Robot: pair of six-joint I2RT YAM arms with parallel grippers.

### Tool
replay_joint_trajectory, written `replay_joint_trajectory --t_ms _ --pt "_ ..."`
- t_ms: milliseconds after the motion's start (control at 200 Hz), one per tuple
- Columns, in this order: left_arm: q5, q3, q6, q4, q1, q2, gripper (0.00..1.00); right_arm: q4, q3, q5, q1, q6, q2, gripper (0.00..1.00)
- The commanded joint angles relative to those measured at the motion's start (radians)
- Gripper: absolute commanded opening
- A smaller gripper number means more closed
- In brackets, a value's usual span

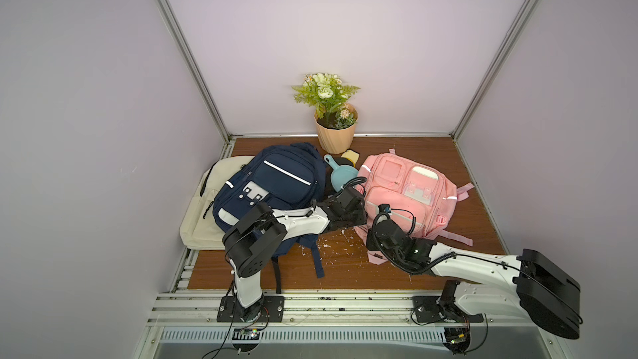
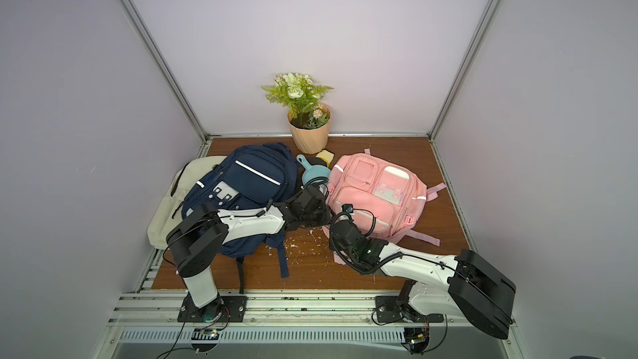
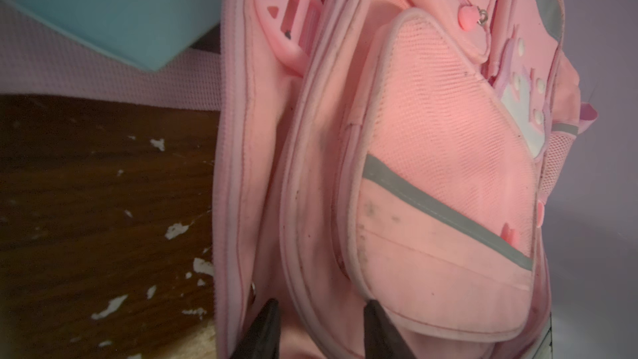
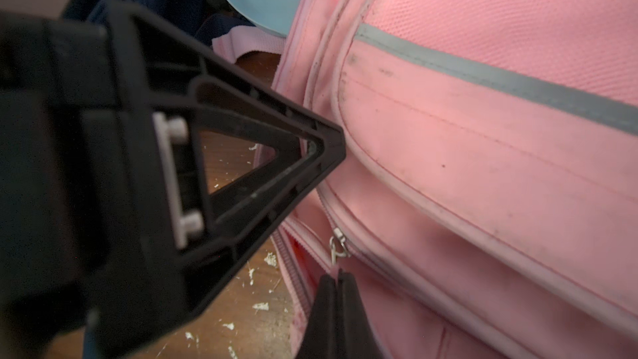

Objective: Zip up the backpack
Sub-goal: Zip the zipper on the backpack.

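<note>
The pink backpack [image 1: 407,181] [image 2: 376,184] lies flat at the right of the wooden table [image 1: 345,271]. My left gripper [image 3: 321,305] straddles a piped fold on the side nearest the arms, both fingertips pressed into the fabric. One of its black fingers [image 4: 241,167] shows in the right wrist view, tip against the bag. My right gripper [image 4: 336,279] is shut just below the metal zipper slider [image 4: 337,241], with the pull pinched between its jaws. Beside the slider the zip gapes, showing reddish lining [image 4: 297,253]. In both top views the fingertips are hidden under the wrists.
A navy backpack [image 1: 272,188] lies at the left on top of a cream bag [image 1: 203,222]. A light blue scoop [image 1: 340,176] and a yellow sponge [image 1: 351,157] sit between the two backpacks. A potted plant [image 1: 335,132] stands at the back wall.
</note>
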Motion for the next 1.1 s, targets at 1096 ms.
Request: replay_joint_trajectory --t_ms 1096 --pt "-0.141 0.570 0.304 -0.338 0.104 0.217 0.16 -0.153 -0.217 -0.011 -0.113 0.068 -0.444 0.00"
